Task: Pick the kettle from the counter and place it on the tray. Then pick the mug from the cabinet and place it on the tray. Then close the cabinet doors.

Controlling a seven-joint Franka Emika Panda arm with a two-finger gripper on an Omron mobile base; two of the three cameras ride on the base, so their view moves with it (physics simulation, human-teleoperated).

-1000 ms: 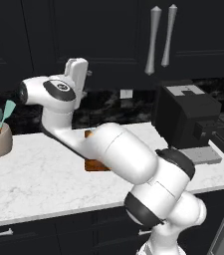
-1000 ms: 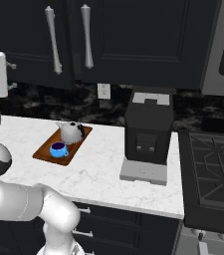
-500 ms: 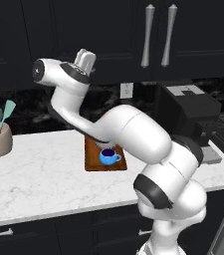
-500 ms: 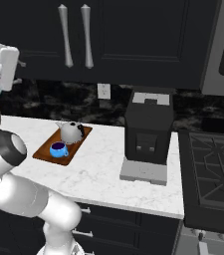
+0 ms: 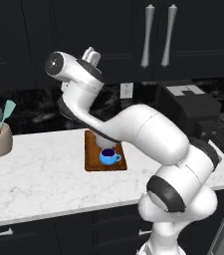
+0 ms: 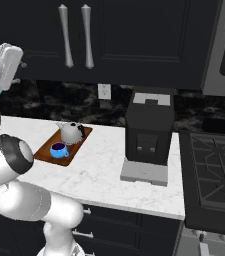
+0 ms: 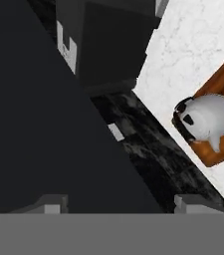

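Kettle, squat grey metal, and round blue mug both sit on the reddish wooden tray mid-surface. Black cabinet doors look shut. Pincer is empty, jaws apart; probably just retreat.

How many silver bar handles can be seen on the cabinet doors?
2: the left handle and the right handle hang side by side where the closed cabinet doors meet. Others may be out of frame.

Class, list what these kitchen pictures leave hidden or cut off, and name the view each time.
- Kettle: left base view, behind the arm.
- Tray: hand view, cut by the right edge.
- Mug: hand view, cut by the right edge.
- Stove: right base view, cut by the right edge.
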